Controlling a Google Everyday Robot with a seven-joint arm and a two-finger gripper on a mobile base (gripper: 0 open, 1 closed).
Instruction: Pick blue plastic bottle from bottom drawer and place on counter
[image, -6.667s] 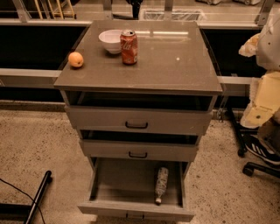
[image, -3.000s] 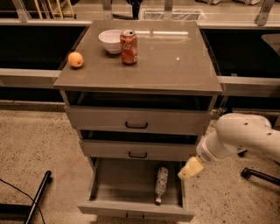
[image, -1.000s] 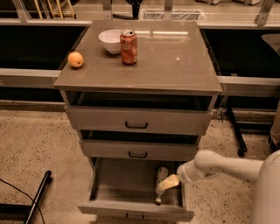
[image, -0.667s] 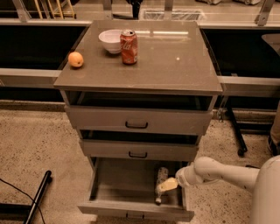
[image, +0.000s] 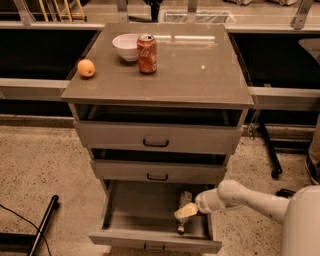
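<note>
The bottom drawer (image: 155, 241) of the grey cabinet stands pulled out. The blue plastic bottle (image: 183, 201) lies lengthwise in it near the right wall, neck toward the front. My gripper (image: 186, 212) reaches in from the right on a white arm and sits over the bottle's middle, covering part of it. The counter (image: 195, 65) is the cabinet's flat grey-brown top, well above the gripper.
On the counter stand a red soda can (image: 147, 53), a white bowl (image: 127, 46) and an orange (image: 86, 68) at the left. The two upper drawers (image: 156, 142) are slightly open. A dark pole (image: 44, 225) lies on the floor at left. A chair base (image: 272, 160) stands at right.
My arm came in from the right, dropped into the bottom drawer and now the gripper rests over the bottle, a little lower and closer than a second ago. The bottle has not moved.
</note>
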